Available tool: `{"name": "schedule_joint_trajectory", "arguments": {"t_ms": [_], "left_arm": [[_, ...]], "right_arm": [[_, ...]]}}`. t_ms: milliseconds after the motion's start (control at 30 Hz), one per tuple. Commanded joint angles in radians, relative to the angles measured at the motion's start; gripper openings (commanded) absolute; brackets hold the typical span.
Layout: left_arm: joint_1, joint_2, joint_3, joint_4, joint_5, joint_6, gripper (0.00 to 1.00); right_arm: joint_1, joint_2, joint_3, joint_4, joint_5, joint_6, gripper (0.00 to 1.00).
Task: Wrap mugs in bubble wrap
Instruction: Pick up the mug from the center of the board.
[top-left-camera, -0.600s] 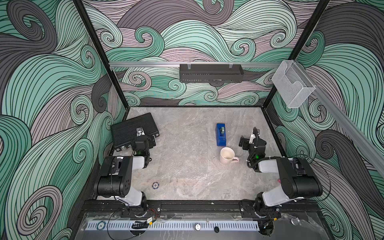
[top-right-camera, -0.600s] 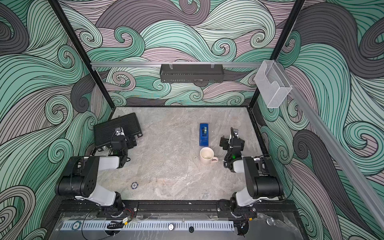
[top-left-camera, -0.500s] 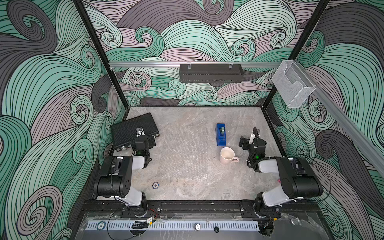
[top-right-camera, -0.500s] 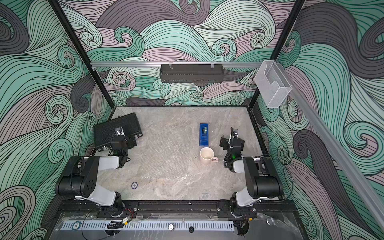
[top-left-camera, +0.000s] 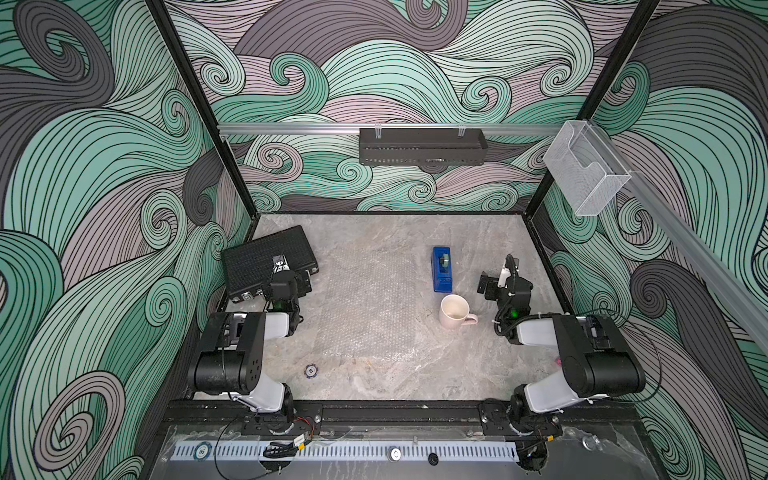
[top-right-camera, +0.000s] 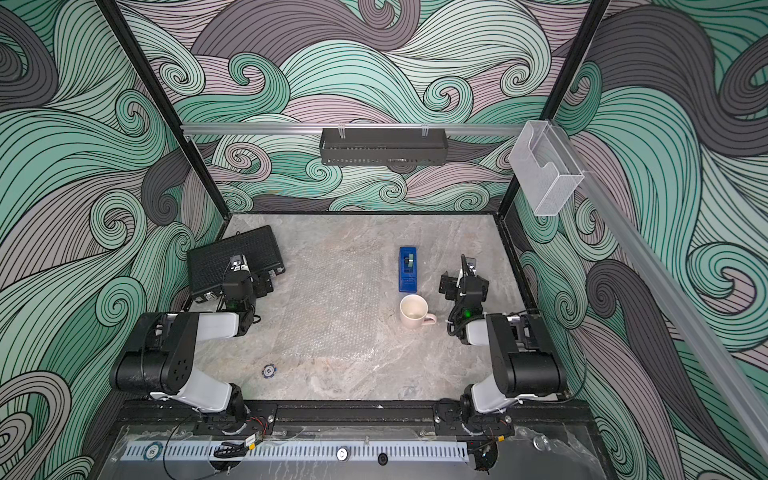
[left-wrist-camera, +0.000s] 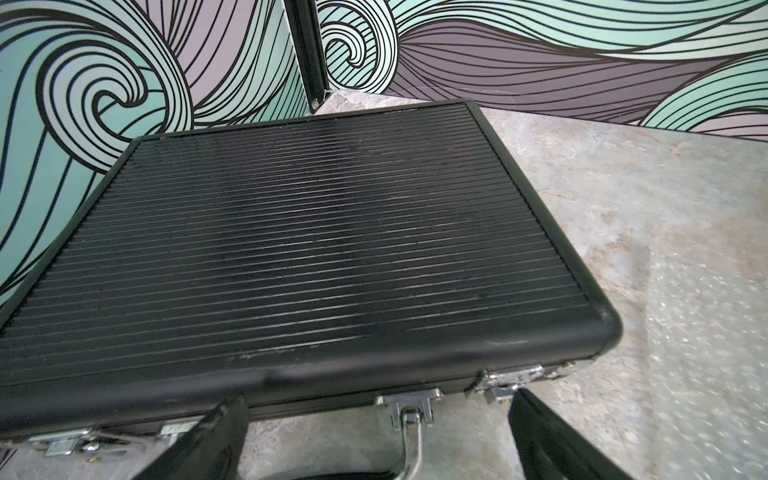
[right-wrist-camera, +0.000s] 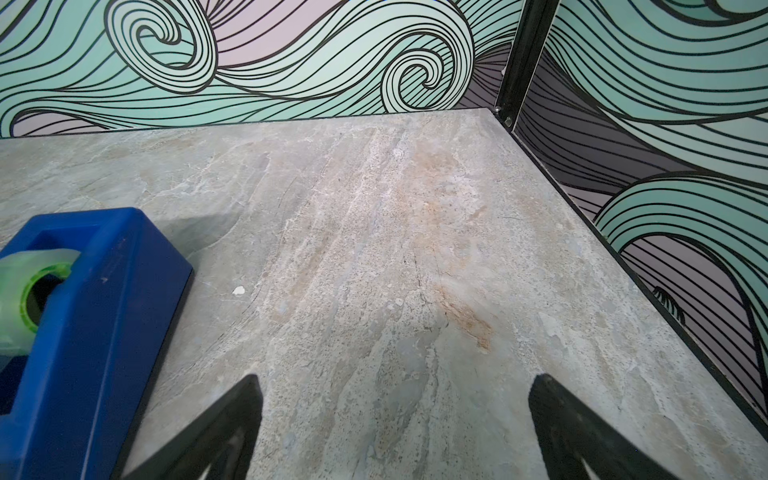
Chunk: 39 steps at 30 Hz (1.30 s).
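Note:
The pale pink mug (top-left-camera: 455, 311) (top-right-camera: 414, 312) stands upright on the table at centre right, handle pointing toward the right arm. The bubble wrap (top-left-camera: 365, 299) (top-right-camera: 328, 303) lies flat in the middle of the table, left of the mug; its edge also shows in the left wrist view (left-wrist-camera: 706, 332). My right gripper (top-left-camera: 496, 276) (right-wrist-camera: 395, 378) is open over bare table, just right of the mug, with nothing between its fingers. My left gripper (top-left-camera: 286, 278) (left-wrist-camera: 376, 401) is open at the front edge of a black case, holding nothing.
A blue tape dispenser (top-left-camera: 441, 269) (right-wrist-camera: 83, 332) lies just behind the mug. The closed black case (top-left-camera: 268, 262) (left-wrist-camera: 291, 249) sits at the back left. A poker chip (top-left-camera: 311, 370) lies near the front. A clear bin (top-left-camera: 584, 170) hangs on the right rail.

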Motion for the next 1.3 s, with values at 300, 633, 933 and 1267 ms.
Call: {"name": "schedule_joint_trajectory", "arguments": {"t_ms": [300, 633, 933, 1267], "left_arm": [[-0.028, -0.353, 0.286, -0.685, 0.043, -0.153, 0.99], [-0.339, -0.432, 0.523, -1.272, 0.350, -0.483, 0.99], [-0.443, -0.360, 0.377, -1.263, 0.356, -0.477, 0.99], [-0.444, -0.317, 0.242, -1.142, 0.402, -0.507, 0.98]], "right_arm": [[0.020, -0.396, 0.384, -0.993, -0.055, 0.204, 0.99], [0.045, -0.344, 0.657, -1.649, -0.476, 0.239, 0.93], [0.212, -0.206, 0.705, -1.757, -0.330, 0.147, 0.76], [0.281, -0.020, 0.780, -1.782, -0.245, 0.099, 0.51]]}}
